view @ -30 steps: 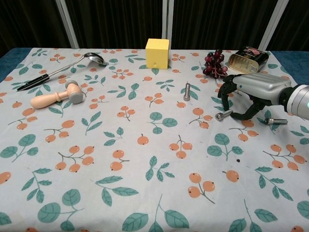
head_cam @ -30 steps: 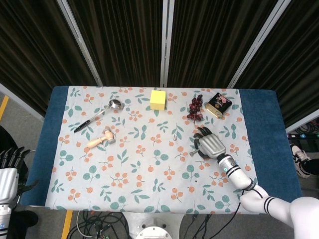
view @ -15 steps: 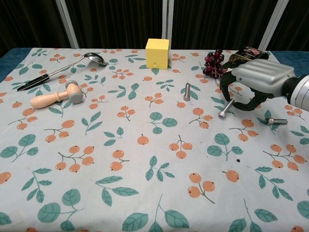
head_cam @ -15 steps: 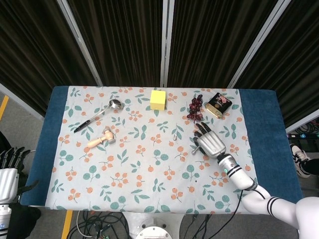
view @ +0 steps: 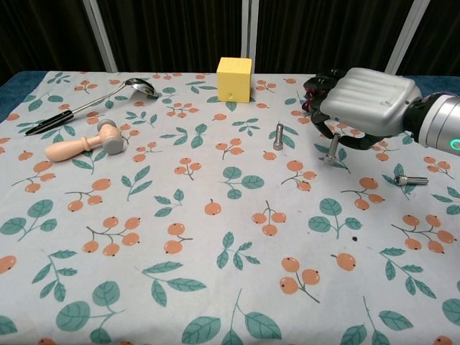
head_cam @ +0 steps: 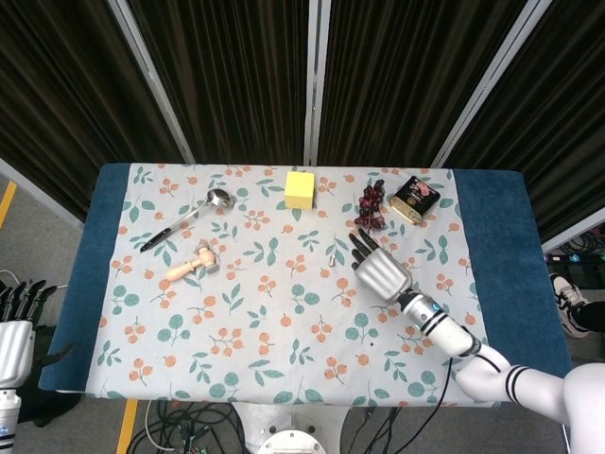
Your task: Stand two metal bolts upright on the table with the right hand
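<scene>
a bolt is held under the right hand, pinched by the fingers and hanging nearly upright with its head down, close above the tablecloth toward the far right part of the table. a second ago this bolt was lying flat on the cloth beneath the hand; it has since been lifted, turned toward the vertical and carried a little toward the far edge and the middle. whether its head touches the cloth yet cannot be told.

one standing bolt is already seen upright just left of the held one, below the yellow block. a third bolt is left lying on its side near the right edge.

the second standing is judged to be nearly done: the held bolt needs only to be set down squarely and released without being tipped.

the left hand is kept off the table at the near left corner, fingers spread and holding nothing.
</scene>
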Available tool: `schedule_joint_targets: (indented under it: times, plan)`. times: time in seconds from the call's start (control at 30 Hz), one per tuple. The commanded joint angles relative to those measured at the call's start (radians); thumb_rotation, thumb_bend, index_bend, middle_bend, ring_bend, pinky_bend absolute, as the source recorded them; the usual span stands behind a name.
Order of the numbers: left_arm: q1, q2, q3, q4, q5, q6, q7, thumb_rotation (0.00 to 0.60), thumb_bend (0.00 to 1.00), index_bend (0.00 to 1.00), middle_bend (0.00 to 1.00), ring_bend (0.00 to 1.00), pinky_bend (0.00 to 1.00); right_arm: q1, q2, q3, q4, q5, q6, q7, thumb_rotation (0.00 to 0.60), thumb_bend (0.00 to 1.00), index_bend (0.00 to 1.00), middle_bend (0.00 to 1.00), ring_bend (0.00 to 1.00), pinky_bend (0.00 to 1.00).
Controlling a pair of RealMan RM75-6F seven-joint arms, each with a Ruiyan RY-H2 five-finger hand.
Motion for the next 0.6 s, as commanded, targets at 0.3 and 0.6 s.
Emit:
schedule_joint_targets:
  times: [0.3,0.6]
  plan:
    - [0.003,-0.003,0.002,0.005,-0.001,0.001,-0.006,0.6,0.0,0.16,0.09,0.0,0.0,0.013,-0.035,-0.066,0.063,-0.154,0.091,-0.128,0.6,0.39,0.62,0.3,0.0,0.0]
    - [0.003,-0.005,0.002,0.01,0.001,0.001,-0.01,0.6,0.0,0.16,0.09,0.0,0.0,-0.025,-0.085,-0.095,0.126,-0.2,0.158,-0.142,0.6,0.39,0.62,0.29,0.0,0.0]
